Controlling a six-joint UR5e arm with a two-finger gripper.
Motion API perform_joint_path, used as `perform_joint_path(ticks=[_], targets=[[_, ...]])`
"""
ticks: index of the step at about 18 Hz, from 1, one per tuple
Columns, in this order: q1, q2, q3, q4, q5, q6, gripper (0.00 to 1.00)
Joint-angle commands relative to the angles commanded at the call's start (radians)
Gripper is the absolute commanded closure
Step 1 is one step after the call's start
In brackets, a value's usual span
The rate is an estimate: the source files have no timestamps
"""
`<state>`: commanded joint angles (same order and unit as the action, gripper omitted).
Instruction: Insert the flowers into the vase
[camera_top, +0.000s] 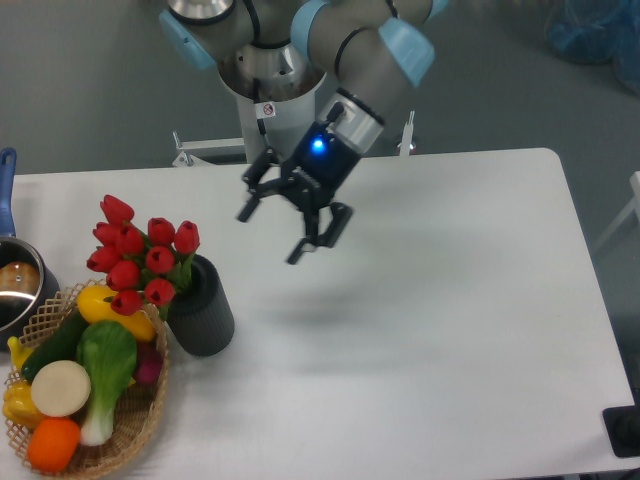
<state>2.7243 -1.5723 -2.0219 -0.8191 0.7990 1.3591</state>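
Red flowers (140, 256) sit in the vase (203, 316) near the worktop's left edge; job looks done, jaws released.

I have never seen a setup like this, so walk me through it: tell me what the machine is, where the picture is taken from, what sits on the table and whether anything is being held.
The machine is a single jointed robot arm, grey with light-blue caps, ending in a two-fingered pincer. The picture comes from one fixed camera looking down at a white table from the front. The pincer is open, holds nothing and hangs above the table, to the right of the flowers. Those are red tulips, and they stand in the dark ribbed vase, leaning left. Beside the vase lies a wicker basket of toy vegetables. At the left edge there is a steel pot with a blue handle, partly cut off by the frame.
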Motion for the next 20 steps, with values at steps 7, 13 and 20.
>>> perform_joint_path(ticks=[7,13,20], targets=[[0.048,-0.076,0.101,-0.006,0.345,-0.017,0.0],[-0.007,-0.173,0.163,-0.029,0.603,-0.006,0.0],[-0.046,-0.204,0.203,-0.081,0.715,-0.012,0.0]])
